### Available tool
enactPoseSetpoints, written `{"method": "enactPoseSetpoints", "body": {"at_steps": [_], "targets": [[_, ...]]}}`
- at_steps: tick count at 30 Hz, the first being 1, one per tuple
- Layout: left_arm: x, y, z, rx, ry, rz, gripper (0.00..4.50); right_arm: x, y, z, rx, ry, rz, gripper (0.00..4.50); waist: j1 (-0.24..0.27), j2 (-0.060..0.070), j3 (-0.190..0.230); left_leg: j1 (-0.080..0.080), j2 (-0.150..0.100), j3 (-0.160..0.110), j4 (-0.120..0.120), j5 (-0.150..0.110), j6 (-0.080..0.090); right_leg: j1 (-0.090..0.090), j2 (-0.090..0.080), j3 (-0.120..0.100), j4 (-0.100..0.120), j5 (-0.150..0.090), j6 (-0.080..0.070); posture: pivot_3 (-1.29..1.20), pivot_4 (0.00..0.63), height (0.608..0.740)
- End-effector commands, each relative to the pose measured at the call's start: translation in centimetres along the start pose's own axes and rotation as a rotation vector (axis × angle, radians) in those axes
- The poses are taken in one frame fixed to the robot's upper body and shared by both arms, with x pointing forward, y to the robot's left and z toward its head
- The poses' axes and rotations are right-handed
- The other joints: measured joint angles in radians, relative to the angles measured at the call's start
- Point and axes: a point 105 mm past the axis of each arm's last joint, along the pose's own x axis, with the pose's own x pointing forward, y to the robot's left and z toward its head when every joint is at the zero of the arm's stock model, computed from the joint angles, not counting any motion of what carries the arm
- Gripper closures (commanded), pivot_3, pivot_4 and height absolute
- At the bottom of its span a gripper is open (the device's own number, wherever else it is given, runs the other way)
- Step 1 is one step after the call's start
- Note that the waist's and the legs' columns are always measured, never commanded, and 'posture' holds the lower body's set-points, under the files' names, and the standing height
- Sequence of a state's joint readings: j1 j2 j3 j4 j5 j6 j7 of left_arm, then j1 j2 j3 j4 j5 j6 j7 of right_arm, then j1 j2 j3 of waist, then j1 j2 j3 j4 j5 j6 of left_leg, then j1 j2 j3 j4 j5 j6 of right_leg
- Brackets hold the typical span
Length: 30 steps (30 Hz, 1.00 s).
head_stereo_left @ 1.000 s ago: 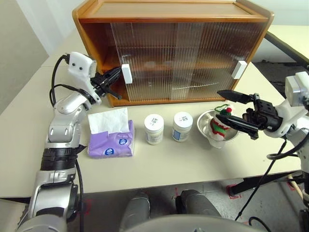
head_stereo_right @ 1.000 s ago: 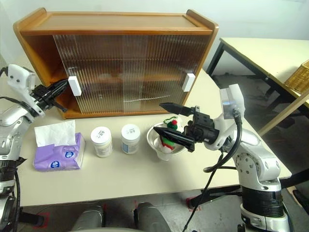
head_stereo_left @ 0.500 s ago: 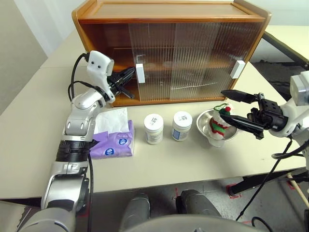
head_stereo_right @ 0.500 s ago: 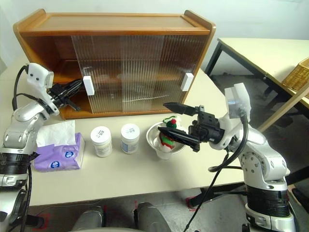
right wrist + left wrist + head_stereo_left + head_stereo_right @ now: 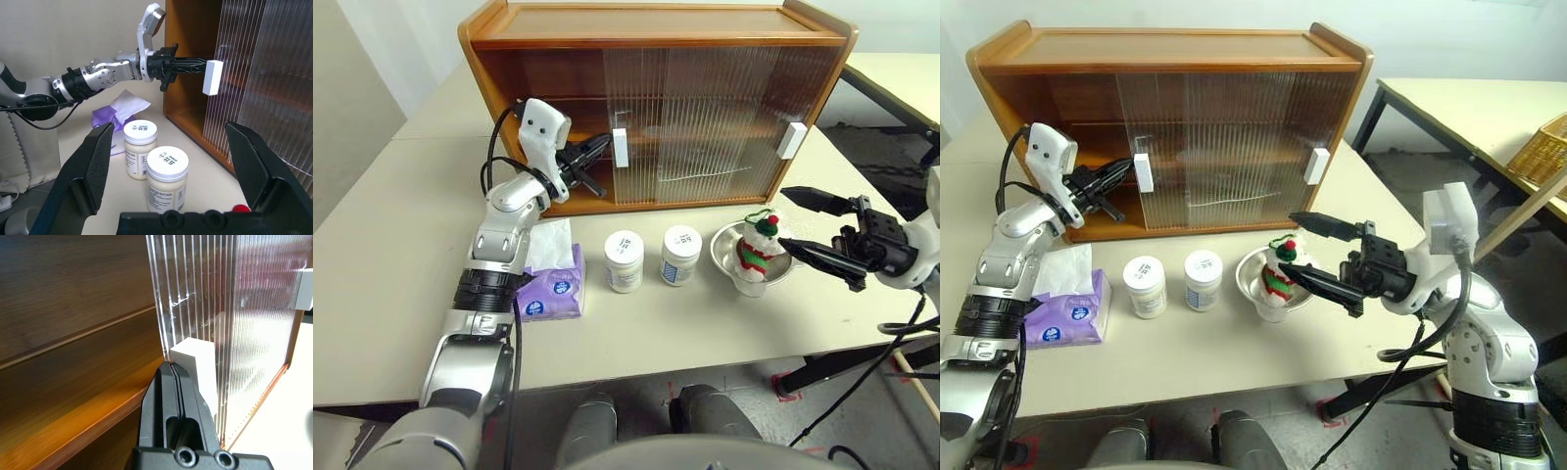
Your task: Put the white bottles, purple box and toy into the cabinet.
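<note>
From the left eye view I see the cabinet (image 5: 656, 98) standing wide across the back of the table (image 5: 636, 323), its long side running left to right and its front facing me. Its left sliding door (image 5: 680, 127) sits partly open, with bare wood showing on the left. My left hand (image 5: 603, 149) is pinched shut with nothing between the fingers, its tips against the door's white handle (image 5: 620, 148). In front of the cabinet the purple box (image 5: 548, 284) lies flat, tissue sticking up, partly behind my left forearm. The two white bottles (image 5: 625, 260) stand upright side by side to its right, lids up. The toy (image 5: 759, 250) sits upright in a steel bowl (image 5: 729, 257), hat on top.

From the right eye view my right hand (image 5: 1304, 253) is spread wide and holds nothing, pointing leftward at the toy, one finger above the bowl and one just beside it.

In the left wrist view the closed fingers (image 5: 171, 396) press flat together against the handle at the ribbed door's edge, the cabinet's brown inner wall beside them.

In the right wrist view my open fingers (image 5: 98, 161) frame the two bottles, near and upright, with the purple box behind them and the left hand at the handle beyond.
</note>
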<state>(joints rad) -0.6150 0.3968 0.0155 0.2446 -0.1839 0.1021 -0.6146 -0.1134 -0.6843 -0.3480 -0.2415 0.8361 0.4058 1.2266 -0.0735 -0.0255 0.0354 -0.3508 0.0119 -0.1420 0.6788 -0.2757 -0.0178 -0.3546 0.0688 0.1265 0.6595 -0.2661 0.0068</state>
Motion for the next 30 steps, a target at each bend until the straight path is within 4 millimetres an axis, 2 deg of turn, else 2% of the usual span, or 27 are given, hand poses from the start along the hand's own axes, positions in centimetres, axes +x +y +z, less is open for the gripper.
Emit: {"method": "enactPoseSetpoints", "body": {"at_steps": [1, 13, 18, 25, 30], "targets": [[1.0, -0.6, 0.3, 0.018, -0.009, -0.032, 4.46, -0.6, -0.1, 0.5, -0.015, -0.015, -0.014, 0.0, -0.001, 0.0, 0.0, 0.0, 0.0, 0.0, 0.0, 0.0, 0.0, 0.0, 0.0, 0.0, 0.0, 0.0, 0.0, -0.17, 0.001, 0.74], [2.7, -1.6, 0.8, 0.022, -0.034, -0.076, 4.46, -0.5, 0.3, 0.4, -0.017, -0.014, -0.03, 0.0, -0.018, 0.002, -0.002, -0.005, 0.0, 0.0, 0.001, -0.001, 0.003, 0.0, 0.0, 0.001, -0.01, 0.003, 0.006, -0.2, 0.0, 0.74], [3.6, -3.0, 1.2, 0.01, -0.053, -0.112, 4.46, -0.2, 0.3, 0.3, -0.015, -0.017, -0.029, 0.0, -0.017, 0.002, -0.002, -0.008, 0.0, 0.0, 0.005, -0.003, 0.006, 0.0, 0.0, 0.001, -0.012, 0.004, 0.007, -0.19, 0.003, 0.74], [3.7, -3.1, 1.3, 0.009, -0.054, -0.115, 4.46, 0.1, 0.3, 0.3, -0.014, -0.021, -0.024, 0.0, -0.018, 0.002, -0.002, -0.013, -0.001, 0.0, 0.015, -0.005, 0.01, -0.001, 0.0, 0.001, -0.012, 0.006, 0.01, -0.19, 0.004, 0.74], [3.3, -2.0, 1.1, 0.017, -0.037, -0.082, 4.46, 0.2, 0.2, 0.4, -0.014, -0.02, -0.02, 0.0, -0.019, 0.002, -0.002, -0.013, -0.001, 0.0, 0.016, -0.005, 0.01, -0.001, -0.001, 0.002, -0.011, 0.007, 0.012, -0.19, 0.002, 0.74]]}}
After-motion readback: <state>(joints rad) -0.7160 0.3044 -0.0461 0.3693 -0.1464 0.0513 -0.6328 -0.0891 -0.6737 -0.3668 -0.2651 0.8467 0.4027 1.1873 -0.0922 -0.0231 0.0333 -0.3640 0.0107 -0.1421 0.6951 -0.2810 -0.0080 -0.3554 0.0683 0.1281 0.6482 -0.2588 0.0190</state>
